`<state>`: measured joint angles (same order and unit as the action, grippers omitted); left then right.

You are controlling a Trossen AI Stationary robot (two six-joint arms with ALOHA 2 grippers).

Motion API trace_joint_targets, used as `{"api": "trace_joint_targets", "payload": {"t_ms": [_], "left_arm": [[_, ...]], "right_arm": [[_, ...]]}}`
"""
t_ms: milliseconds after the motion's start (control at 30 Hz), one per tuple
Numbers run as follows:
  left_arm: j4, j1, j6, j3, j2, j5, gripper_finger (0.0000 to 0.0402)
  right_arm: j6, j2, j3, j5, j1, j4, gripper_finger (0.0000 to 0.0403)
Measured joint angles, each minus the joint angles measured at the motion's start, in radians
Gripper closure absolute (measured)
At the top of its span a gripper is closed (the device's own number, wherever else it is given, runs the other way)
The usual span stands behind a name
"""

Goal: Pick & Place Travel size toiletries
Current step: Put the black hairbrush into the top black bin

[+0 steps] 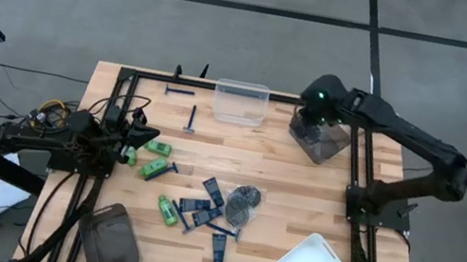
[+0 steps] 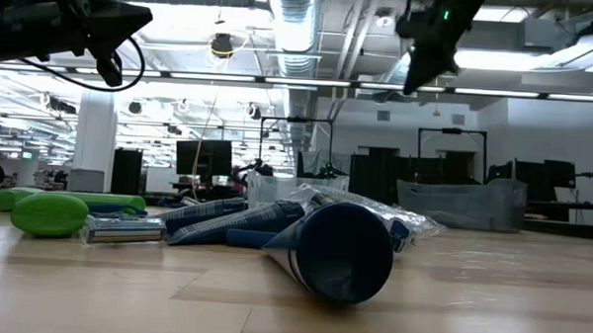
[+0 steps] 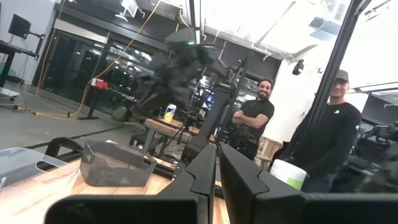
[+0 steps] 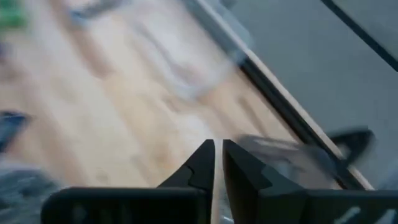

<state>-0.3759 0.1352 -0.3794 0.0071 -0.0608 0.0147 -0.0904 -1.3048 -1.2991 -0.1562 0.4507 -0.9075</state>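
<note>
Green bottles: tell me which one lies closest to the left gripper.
The green bottle just off the left gripper, at its tip. The second lies a little farther; the third lies farthest, by the navy tubes.

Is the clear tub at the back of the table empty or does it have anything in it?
Empty, as far as the high view shows: the clear tub shows only bare wood through it, while the toiletries lie loose on the table.
</note>
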Motion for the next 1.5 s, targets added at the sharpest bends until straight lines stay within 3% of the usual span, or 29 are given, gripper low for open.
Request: {"api": "trace_joint_targets", "payload": {"t_ms": [233, 500, 600, 933, 1167, 1500], "left_arm": [[0.0, 0.0, 0.0, 0.0, 0.0, 0.0, 0.0382], [0.0, 0.0, 0.0, 0.0, 0.0, 0.0, 0.0382], [0.0, 0.0, 0.0, 0.0, 0.0, 0.0, 0.0382], [0.0, 0.0, 0.0, 0.0, 0.0, 0.0, 0.0382], [-0.002, 0.0, 0.0, 0.0, 0.0, 0.0, 0.0382], [-0.005, 0.0, 0.0, 0.0, 0.0, 0.0, 0.0382]], "right_arm": [[-0.104, 0.019, 0.026, 0.02, -0.236, 0.007, 0.0314], [-0.176, -0.157, 0.104, 0.026, -0.383, 0.034, 0.0183], [-0.175, -0.243, 0.106, 0.041, -0.418, 0.062, 0.0152], [-0.105, -0.481, 0.138, 0.182, -0.471, 0.179, 0.0147], [-0.117, -0.463, 0.271, 0.212, -0.467, 0.249, 0.0148], [-0.12, -0.459, 0.334, 0.216, -0.467, 0.357, 0.016]]}}
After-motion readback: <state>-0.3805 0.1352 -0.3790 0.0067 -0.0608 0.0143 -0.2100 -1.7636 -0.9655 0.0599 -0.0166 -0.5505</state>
